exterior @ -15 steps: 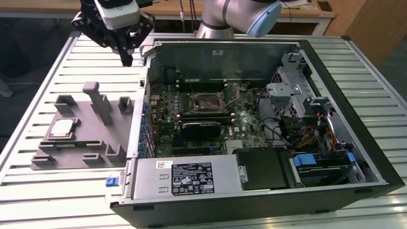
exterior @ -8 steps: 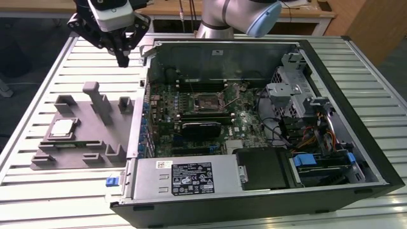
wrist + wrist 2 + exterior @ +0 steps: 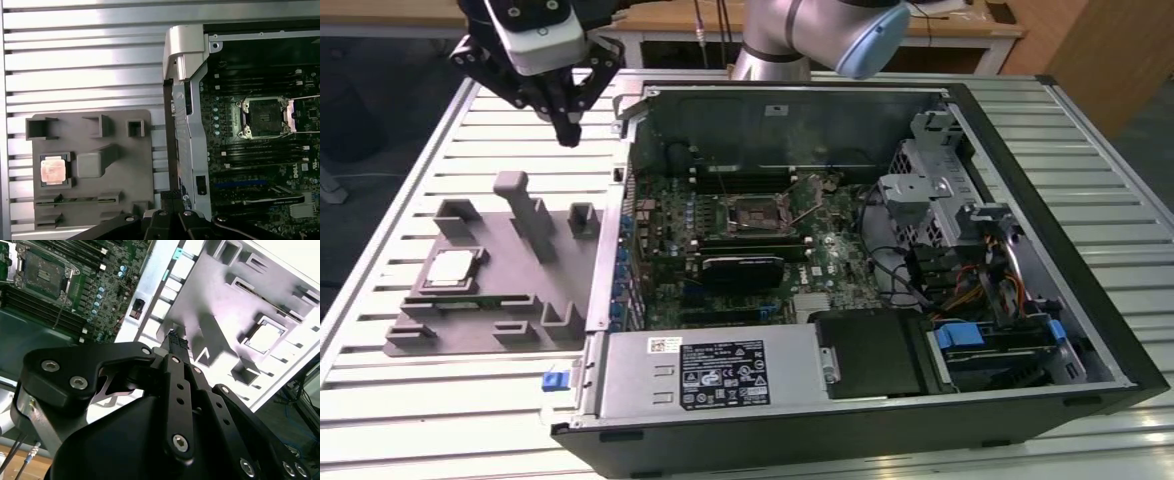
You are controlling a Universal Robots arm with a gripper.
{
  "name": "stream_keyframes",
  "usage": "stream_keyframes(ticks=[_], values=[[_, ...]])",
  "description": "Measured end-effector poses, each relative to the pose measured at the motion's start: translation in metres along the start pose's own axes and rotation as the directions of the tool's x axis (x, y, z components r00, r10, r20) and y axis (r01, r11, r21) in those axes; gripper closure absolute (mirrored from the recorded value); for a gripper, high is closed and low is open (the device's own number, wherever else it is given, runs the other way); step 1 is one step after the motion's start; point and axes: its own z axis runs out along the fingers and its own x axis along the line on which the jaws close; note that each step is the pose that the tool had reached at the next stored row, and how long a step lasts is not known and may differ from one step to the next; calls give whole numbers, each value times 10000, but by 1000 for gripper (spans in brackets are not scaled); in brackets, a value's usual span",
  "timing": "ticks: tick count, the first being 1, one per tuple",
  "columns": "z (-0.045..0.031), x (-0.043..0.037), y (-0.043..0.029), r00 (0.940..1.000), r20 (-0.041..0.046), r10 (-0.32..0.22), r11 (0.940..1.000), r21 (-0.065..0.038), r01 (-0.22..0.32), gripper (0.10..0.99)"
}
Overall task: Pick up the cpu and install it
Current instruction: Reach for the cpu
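CPU (image 3: 451, 268) lies flat, its silvery top facing up, in a square recess of the grey fixture tray (image 3: 494, 315), towards the tray's left side in the exterior view; in both wrist views it sits in that same pocket (image 3: 263, 336) (image 3: 53, 169), with a raised grey block just beside it. The tray rests on the slatted metal table (image 3: 427, 420), to the exterior view's left of the open computer case (image 3: 1074, 300) and close against the case's side wall. Inside the case the green motherboard (image 3: 841, 250) lies flat, and its processor socket (image 3: 754, 213) (image 3: 263, 116) is uncovered with nothing seated in it. A silver power supply box (image 3: 707, 370) fills the near corner of the case. The gripper (image 3: 568, 132) hangs in the air over the far part of the table, beyond the far edge of the tray and near the case's far left corner, well apart from the CPU. Its black fingers are drawn together at the tips, as the second wrist view (image 3: 175, 337) and the first wrist view (image 3: 172, 194) also show, and they grasp nothing
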Motion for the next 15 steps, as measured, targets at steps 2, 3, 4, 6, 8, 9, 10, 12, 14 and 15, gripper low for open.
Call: stream_keyframes(ticks=[2,3,4,6,8,9,10,12,14,15], values=[[14,24,-4,10000,0,1,10000,0,-1,980],[20,36,-5,10000,-1,1,10000,0,-1,980],[26,47,-7,10000,-1,1,10000,1,-1,980],[38,69,-10,10000,0,2,10000,0,-2,980],[50,93,-14,10000,0,2,10000,0,-2,980],[56,106,-15,10000,0,2,10000,0,-2,980],[61,117,-17,10000,1,3,10000,-1,-3,980],[71,139,-20,10000,0,3,10000,0,-3,980],[80,159,-23,10000,1,3,10000,-1,-3,980],[85,168,-25,10000,0,3,10000,-1,-3,980]])
